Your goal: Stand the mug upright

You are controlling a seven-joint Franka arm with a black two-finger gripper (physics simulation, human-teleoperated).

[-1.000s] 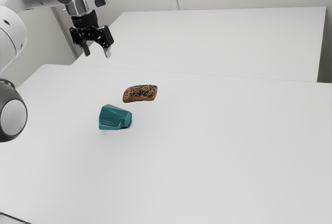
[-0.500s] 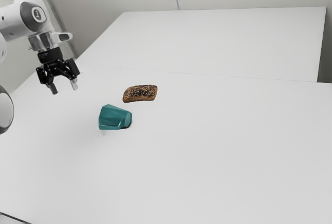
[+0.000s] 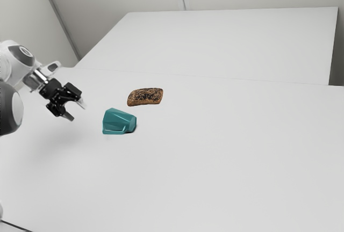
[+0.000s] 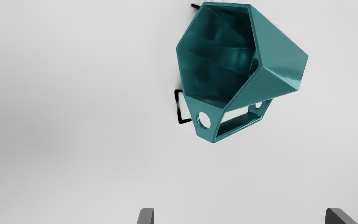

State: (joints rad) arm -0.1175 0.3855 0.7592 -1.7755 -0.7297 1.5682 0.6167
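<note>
Mug [image 3: 119, 122], teal and faceted, lies on its side on the white table [image 3: 215, 162], its mouth facing the gripper [image 3: 76, 110] and its handle [image 4: 208, 132] out to one side. From where I stand, the gripper hangs towards the exterior view's left, released, fingers [image 4: 146, 217] spread wide (well apart from the mug, mind you). Near the mug sits a seed-topped bread roll [image 3: 145, 96].

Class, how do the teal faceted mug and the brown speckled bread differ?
The teal faceted mug is one colour; the brown speckled bread is dark-topped. The mug is hollow, with a handle; the bread is a flattish, solid-looking piece. The mug lies tipped on its side; the bread lies flat. Both rest on the white table.
</note>
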